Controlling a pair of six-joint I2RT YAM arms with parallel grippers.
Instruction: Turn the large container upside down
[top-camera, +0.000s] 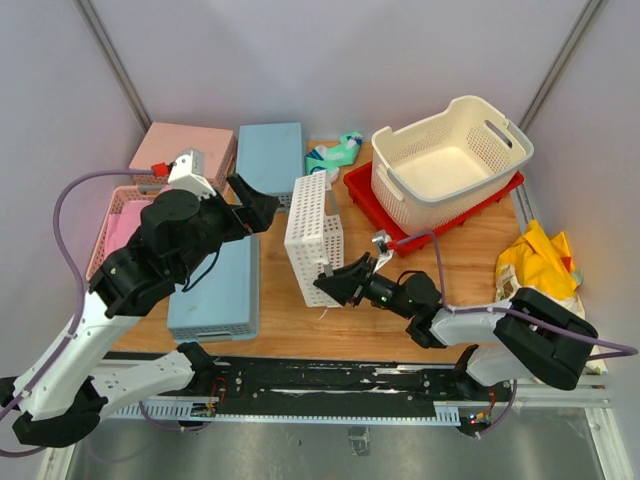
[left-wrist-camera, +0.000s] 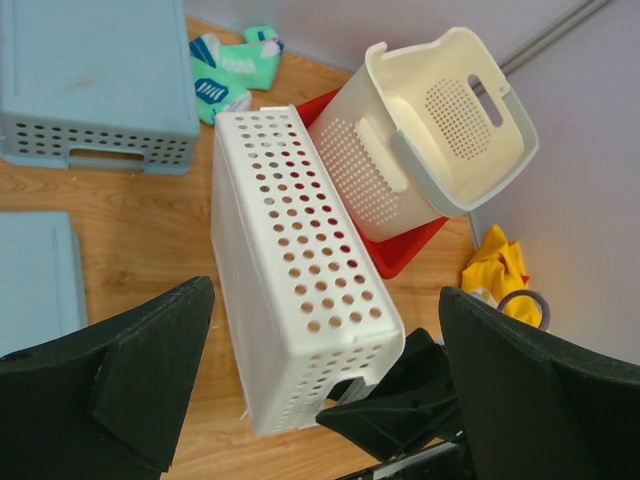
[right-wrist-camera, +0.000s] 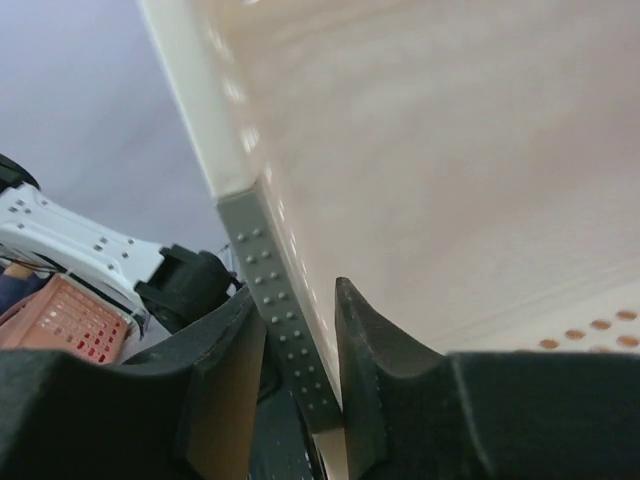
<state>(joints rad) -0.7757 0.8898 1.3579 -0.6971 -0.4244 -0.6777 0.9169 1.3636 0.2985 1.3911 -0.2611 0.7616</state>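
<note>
right pincer (top-camera: 338, 282) is opening around the rim of the small white basket (top-camera: 313, 235), left pincer (top-camera: 262, 205) wide open. big cream basket (top-camera: 420, 195) sits upright on the red tray (top-camera: 362, 188).

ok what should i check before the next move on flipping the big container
1. Target identified: ok. The large container sits opening up on the red tray, not yet flipped.
2. Right tool free to help: not ok. It is opening around the rim of the small white basket, not on the container.
3. Left tool ready to grasp: ok. It is open, facing the small basket.
4. Path to the container: not ok. The small basket stands on edge between the left arm and the tray.
5. Container empty: ok. Nothing shows inside.
6. Grip firm enough on the basket rim to set it aside: cannot tell.
</note>
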